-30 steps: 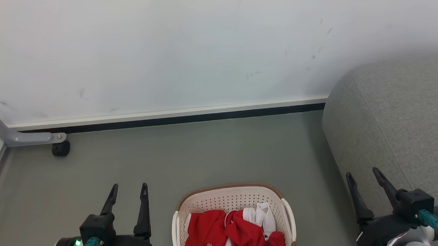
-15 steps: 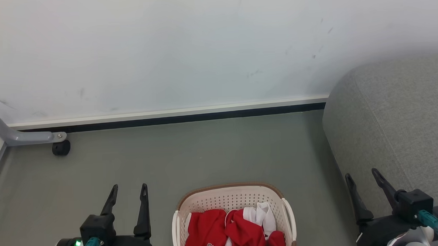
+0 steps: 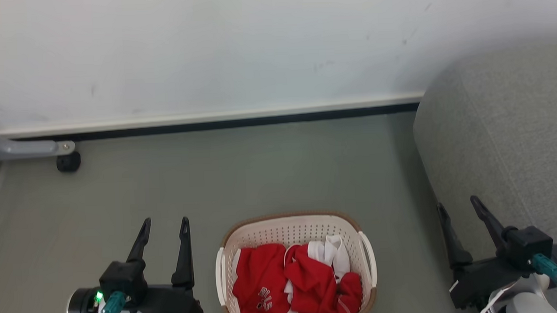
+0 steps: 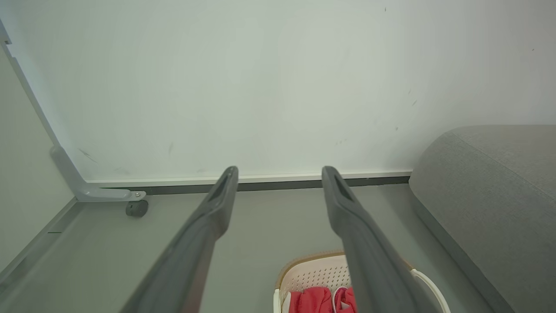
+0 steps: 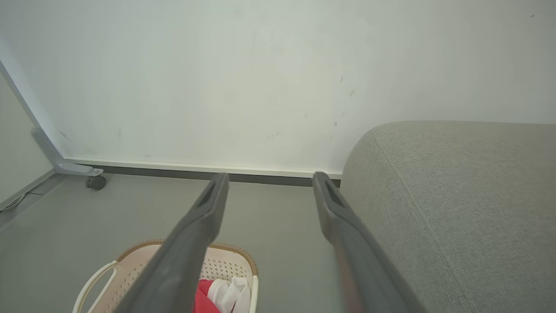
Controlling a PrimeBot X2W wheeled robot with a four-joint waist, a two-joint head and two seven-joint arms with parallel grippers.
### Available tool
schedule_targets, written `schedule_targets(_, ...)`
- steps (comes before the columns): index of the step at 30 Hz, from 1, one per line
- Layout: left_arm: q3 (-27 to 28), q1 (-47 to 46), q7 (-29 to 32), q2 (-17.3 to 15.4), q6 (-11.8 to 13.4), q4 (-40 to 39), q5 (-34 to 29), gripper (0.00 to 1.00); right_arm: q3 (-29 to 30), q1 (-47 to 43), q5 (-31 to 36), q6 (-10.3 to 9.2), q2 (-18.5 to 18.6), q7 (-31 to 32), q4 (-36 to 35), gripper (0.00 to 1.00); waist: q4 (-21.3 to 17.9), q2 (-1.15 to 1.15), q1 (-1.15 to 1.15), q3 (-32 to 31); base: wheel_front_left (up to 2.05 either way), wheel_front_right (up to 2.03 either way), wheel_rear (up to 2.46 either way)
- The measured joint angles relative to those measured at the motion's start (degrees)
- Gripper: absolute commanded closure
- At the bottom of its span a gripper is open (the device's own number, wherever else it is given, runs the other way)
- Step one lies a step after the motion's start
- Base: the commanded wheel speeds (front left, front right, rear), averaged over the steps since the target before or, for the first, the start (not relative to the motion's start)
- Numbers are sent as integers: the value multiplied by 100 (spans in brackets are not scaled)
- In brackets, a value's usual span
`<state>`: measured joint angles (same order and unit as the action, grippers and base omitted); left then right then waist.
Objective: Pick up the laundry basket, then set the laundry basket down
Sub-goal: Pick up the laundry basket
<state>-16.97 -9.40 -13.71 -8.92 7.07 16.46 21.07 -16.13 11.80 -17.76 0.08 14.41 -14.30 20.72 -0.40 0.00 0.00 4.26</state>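
We see the laundry basket (image 3: 282,232) standing on the grey-green floor (image 3: 260,176), low in the middle of the head view and between our 2 arms. Its cream walls are perforated and a brown woven-look rim (image 3: 290,216) runs around the top. A white side handle (image 3: 219,273) faces our left arm and another (image 3: 369,258) faces our right. Inside lies a heap of red clothing (image 3: 307,283) with a white piece (image 3: 332,256) bunched toward the far right.

Our left gripper (image 3: 165,222) hovers just beside the basket's left side, clear of it, with its 2 dark fingers spread and nothing between them. A small green light (image 3: 98,296) glows on its wrist. In the left wrist view the same gripper (image 4: 279,170) stands wide apart, and the basket (image 4: 312,274) sits low under the right-hand finger.

Our right gripper (image 3: 457,203) is well apart from the basket's right handle, against the front of a grey fabric sofa (image 3: 503,132). Its fingers are parted too, and empty. The right wrist view shows that gap (image 5: 270,176), with the basket (image 5: 228,264) below and partly behind the left-hand finger.

Beyond the basket, a pale wall (image 3: 255,44) meets the floor at a dark skirting strip (image 3: 239,124). At the far left a grey metal leg (image 3: 19,149) ends in a black caster (image 3: 68,162).
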Motion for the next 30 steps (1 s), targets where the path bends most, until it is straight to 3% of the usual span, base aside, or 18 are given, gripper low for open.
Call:
schedule_targets(18, 14, -943, 230, 58, -3, 79, -34, 0, 32, 818, 44, 68, -103, -7, 15, 0, -5, 1, 1, 1322, 0, 0, 0)
schedule_targets(30, -32, -2026, 510, 71, -267, 525, 1, 0, 13, 1679, 52, 98, -364, -24, 389, 0, -18, 1, 1, 2346, 0, 0, 0)
